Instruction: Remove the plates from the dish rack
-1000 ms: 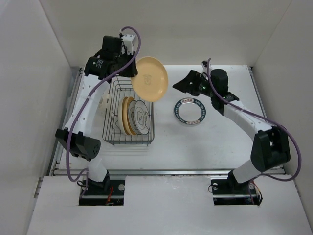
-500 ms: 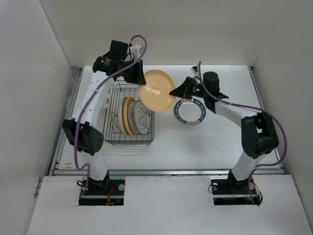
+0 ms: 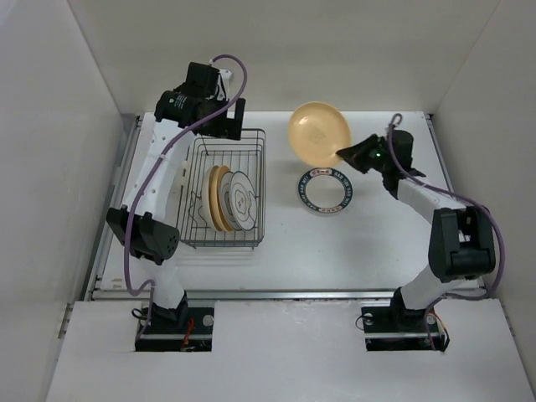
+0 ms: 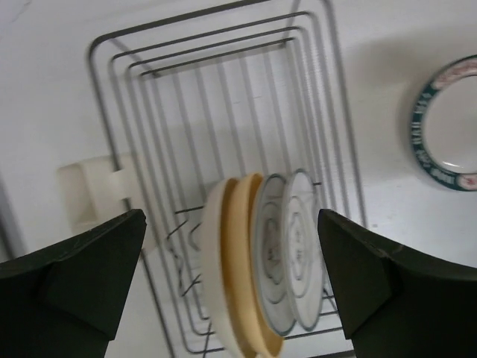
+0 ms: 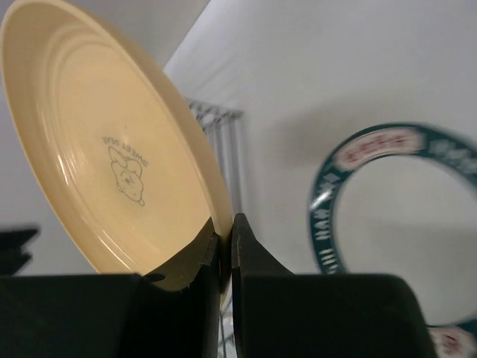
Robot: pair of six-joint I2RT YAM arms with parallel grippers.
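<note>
We see two arms over a white worktop (image 3: 335, 251), viewed from above. The right claw (image 3: 350, 155) is clenched on the lower rim of a yellow plate (image 3: 318, 134). It holds the plate tilted in the air at the far side of the worktop, just beyond a ringed plate (image 3: 326, 190) that lies flat. The right wrist view shows both fingers pinching the yellow plate's edge, one on each face, with a small printed figure on its inner face.

The left claw (image 3: 230, 126) hangs over the far end of the rack (image 3: 261, 167), jaws spread wide and holding nothing. The rack sits on the left of the worktop. In its near half, four plates (image 3: 228, 199) stand on edge, close together: one cream, one yellow, and two white with grey markings.
</note>
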